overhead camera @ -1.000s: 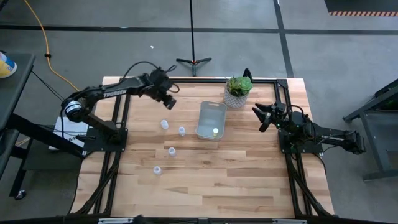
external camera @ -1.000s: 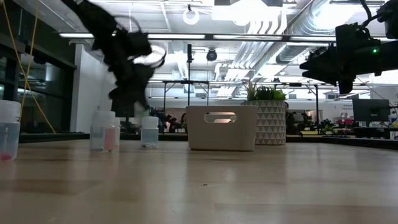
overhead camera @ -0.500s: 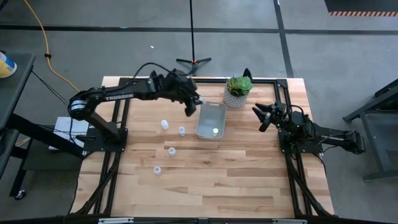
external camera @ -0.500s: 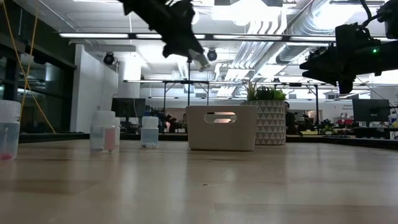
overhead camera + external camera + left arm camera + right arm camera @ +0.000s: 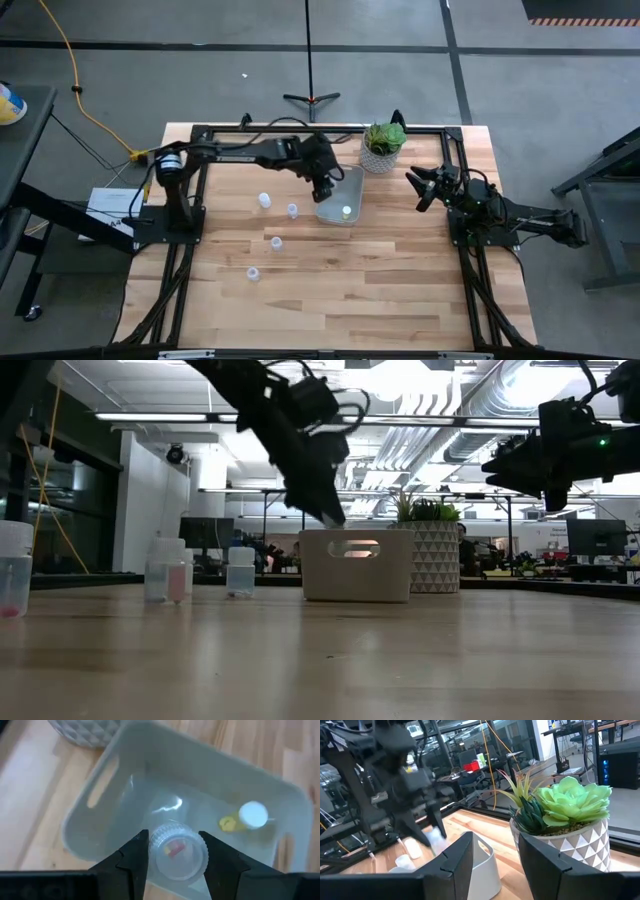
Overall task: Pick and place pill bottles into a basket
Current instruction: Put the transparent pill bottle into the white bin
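My left gripper [image 5: 326,189] hangs over the greyish bin [image 5: 340,194], shut on a small pill bottle [image 5: 175,850] with red and yellow pills showing through its lid. One bottle [image 5: 248,815] with a white cap lies inside the bin. Several more bottles stand on the table left of the bin, such as one [image 5: 265,200] and another [image 5: 292,210]. My right gripper [image 5: 418,187] is open and empty above the table's right side, next to the potted plant [image 5: 383,146]. My left gripper pinches the bottle's round sides [image 5: 152,852] between its two fingers, from above and pointing down into the bin. The bottle is lifted clear above the bin's floor, its clear lid facing the wrist camera.
The white patterned pot with the green plant stands just beyond the bin's far right corner. Two more bottles [image 5: 276,243] [image 5: 253,272] stand nearer the table's front left. Bare wood lies to the near side and right.
My left gripper has gone from above the loose bottles toward the table's right, carrying the bottle, and has come over the bin's left part. My right arm has kept still.
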`<action>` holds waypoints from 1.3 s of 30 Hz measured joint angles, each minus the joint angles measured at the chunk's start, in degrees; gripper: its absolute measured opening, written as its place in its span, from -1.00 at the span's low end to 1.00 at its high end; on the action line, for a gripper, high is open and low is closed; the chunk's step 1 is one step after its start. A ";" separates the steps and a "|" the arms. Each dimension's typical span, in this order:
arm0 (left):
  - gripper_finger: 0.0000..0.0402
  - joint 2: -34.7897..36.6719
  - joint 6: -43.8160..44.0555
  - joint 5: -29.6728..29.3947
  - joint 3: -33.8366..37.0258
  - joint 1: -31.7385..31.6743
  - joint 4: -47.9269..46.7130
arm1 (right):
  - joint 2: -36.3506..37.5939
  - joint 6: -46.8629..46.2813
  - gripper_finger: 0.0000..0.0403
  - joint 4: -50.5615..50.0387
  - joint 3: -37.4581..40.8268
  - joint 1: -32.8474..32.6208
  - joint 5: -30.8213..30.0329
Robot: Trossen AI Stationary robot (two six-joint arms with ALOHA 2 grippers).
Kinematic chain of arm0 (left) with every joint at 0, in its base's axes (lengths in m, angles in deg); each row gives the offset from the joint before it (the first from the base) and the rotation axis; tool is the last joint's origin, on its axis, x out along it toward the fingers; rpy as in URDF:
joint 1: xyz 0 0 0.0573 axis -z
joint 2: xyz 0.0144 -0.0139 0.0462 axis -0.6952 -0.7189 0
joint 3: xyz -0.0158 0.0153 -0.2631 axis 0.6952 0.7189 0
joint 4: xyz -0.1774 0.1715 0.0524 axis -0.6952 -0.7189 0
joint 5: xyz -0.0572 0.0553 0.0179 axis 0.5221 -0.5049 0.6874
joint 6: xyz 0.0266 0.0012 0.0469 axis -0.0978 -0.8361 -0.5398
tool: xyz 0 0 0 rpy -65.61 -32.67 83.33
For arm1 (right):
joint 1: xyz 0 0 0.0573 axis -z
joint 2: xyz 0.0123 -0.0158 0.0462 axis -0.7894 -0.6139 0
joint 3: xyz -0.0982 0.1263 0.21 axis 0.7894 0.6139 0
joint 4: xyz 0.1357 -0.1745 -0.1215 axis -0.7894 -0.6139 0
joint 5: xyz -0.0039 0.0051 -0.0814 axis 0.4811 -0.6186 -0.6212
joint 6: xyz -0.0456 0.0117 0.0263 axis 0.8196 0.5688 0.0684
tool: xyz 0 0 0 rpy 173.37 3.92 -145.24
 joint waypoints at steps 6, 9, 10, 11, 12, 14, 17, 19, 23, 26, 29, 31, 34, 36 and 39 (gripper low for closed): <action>-0.09 -3.11 -1.21 0.15 -0.04 0.02 0.51 | -0.53 0.00 -0.26 -0.01 0.00 0.00 0.03; -0.06 -3.42 -2.00 -0.01 -0.02 0.02 -0.50 | -0.55 0.00 -0.26 -0.01 0.00 0.00 0.01; -0.05 -3.71 -2.05 -0.39 -0.05 0.02 -0.21 | -0.55 0.00 -0.26 -0.01 0.00 0.00 0.01; -0.04 -3.90 -2.05 -0.66 -0.07 0.02 0.05 | -0.55 0.00 -0.26 -0.01 0.00 0.00 0.01; -0.04 -4.01 -2.05 -0.81 -0.04 0.00 -0.44 | -0.55 0.01 -0.26 -0.01 0.00 0.00 0.01; -0.03 -4.01 -2.67 -0.96 0.04 -0.04 -0.64 | -0.55 0.01 -0.26 -0.01 0.00 0.00 0.01; -0.02 -3.99 -3.52 -0.99 0.00 -0.04 -0.34 | -0.55 0.00 -0.26 -0.01 0.00 0.00 0.02; -0.01 -3.99 -3.53 -1.01 0.00 -0.04 -0.35 | -0.55 0.02 -0.26 -0.01 0.00 0.00 0.01; 0.05 -3.99 -3.54 -1.03 0.00 -0.04 -0.36 | -0.55 0.01 -0.26 -0.01 0.00 0.00 0.02; 0.11 -3.99 -3.54 -1.05 0.00 -0.04 -0.34 | -0.55 0.01 -0.26 -0.01 0.00 0.00 0.02; 0.18 -3.99 -3.54 -1.12 0.00 -0.04 -0.31 | -0.55 0.02 -0.26 -0.01 0.00 0.00 0.03; 0.22 -3.99 -3.54 -1.68 0.00 -0.04 -0.31 | -0.55 0.01 -0.26 -0.01 0.00 0.00 0.03; 0.28 -3.55 -3.54 -3.63 0.01 -0.07 -0.73 | -0.55 0.01 -0.26 -0.01 0.00 0.00 0.03; 0.31 -2.57 -3.54 -4.21 -0.13 -0.07 -1.23 | -0.55 0.00 -0.26 -0.01 0.00 0.00 0.03; 0.33 -0.95 -3.56 -4.27 -2.48 -0.07 -5.07 | -0.54 -0.02 -0.26 -0.01 0.00 0.00 0.03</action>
